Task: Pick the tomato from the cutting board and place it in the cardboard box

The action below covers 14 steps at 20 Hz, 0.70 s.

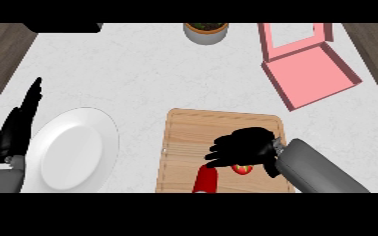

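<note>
Nearest the lower edge, long red glossy object [204, 180] lies on the light wooden rectangular cutting board [221, 122], kind unclear. Just beside it to the right: small round red tomato [242, 169], on the board's near right part, mostly shadowed by the hand above it. Black right hand [247, 142] hovers over the tomato, spread wide, fingers [215, 155] pointing left, what looks like the thumb to the tomato's right; holds nothing, contact not visible. Judgement: tomato is light, smooth, a bit slippery, soft-skinned, and rolls easily; best taken across its widest part, thumb one side and fingers the other, closing gently so it doesn't squirt out or bruise. The red object sits close, so fingers may nudge it. Left of the board, apart from it: round white plate [74, 150]. Black left hand [16, 130] rests at the view's left edge, fingers up, relaxed. Further off, right: pink square cardboard box [310, 75], lid flipped open behind it, well apart from the tomato. Farthest, centre: grey round pot [205, 34] with soil.
</note>
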{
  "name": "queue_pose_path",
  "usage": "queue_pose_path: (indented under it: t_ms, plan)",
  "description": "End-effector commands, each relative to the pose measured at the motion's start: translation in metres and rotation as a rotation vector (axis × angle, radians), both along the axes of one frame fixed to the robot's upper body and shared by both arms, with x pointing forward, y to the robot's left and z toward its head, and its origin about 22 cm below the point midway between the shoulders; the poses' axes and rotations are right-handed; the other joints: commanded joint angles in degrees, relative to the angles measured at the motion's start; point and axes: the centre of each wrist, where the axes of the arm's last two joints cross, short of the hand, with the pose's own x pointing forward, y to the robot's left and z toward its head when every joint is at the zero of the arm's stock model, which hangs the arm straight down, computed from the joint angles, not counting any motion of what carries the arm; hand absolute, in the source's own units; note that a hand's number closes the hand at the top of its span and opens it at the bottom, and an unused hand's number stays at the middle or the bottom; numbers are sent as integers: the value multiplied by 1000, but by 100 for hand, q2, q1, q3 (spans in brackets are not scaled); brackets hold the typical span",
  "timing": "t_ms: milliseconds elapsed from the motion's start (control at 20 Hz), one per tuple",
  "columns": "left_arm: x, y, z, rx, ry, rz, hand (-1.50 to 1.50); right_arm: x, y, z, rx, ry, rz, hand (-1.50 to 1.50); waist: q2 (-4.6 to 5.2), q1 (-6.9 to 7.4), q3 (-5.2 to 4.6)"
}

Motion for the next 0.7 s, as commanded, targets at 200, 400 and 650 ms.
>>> queue_pose_path:
  t_ms: [200, 400, 650]
  plan:
    - [4, 7, 5, -2, 6, 1, 0, -10, 26, -22, 146, -67, -15, 150, 5, 1, 3]
    - [-2, 1, 5, 13, -4, 4, 0, 3, 26, -14, 219, -109, -24, 150, 3, 9, 3]
    - [-8, 4, -9, -2, 12, 29, 0, 13, -25, 4, 279, -236, -299, 150, -25, -143, 0]
